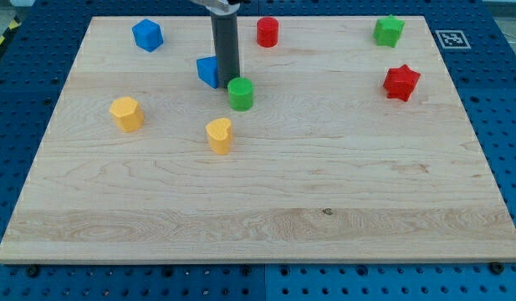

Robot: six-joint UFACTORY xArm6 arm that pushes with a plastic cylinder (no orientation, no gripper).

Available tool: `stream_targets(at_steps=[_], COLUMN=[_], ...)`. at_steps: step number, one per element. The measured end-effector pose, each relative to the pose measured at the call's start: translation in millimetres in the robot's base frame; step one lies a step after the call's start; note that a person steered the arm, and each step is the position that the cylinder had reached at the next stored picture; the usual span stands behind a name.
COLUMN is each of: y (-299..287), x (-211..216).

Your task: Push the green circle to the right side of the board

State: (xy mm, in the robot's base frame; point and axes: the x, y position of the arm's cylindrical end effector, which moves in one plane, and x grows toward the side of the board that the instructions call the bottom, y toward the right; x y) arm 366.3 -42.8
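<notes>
The green circle point(240, 94) stands on the wooden board point(266, 209), left of centre in the upper half. My tip point(229, 78) comes down from the view's top and rests just above and left of the green circle, touching or nearly touching it. A blue block point(207, 71) sits directly left of the rod, partly hidden behind it.
A blue block point(147, 35) is at the upper left. A red cylinder point(268, 32) is at the top centre. A green star point(389, 31) and a red star point(401, 82) are at the upper right. Two yellow blocks point(126, 113) point(219, 135) lie left of centre.
</notes>
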Motion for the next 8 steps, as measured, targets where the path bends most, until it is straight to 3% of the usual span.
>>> stream_targets(at_steps=[1,4,6,8], y=[18,-25,6,-28], x=[20,27,27,43])
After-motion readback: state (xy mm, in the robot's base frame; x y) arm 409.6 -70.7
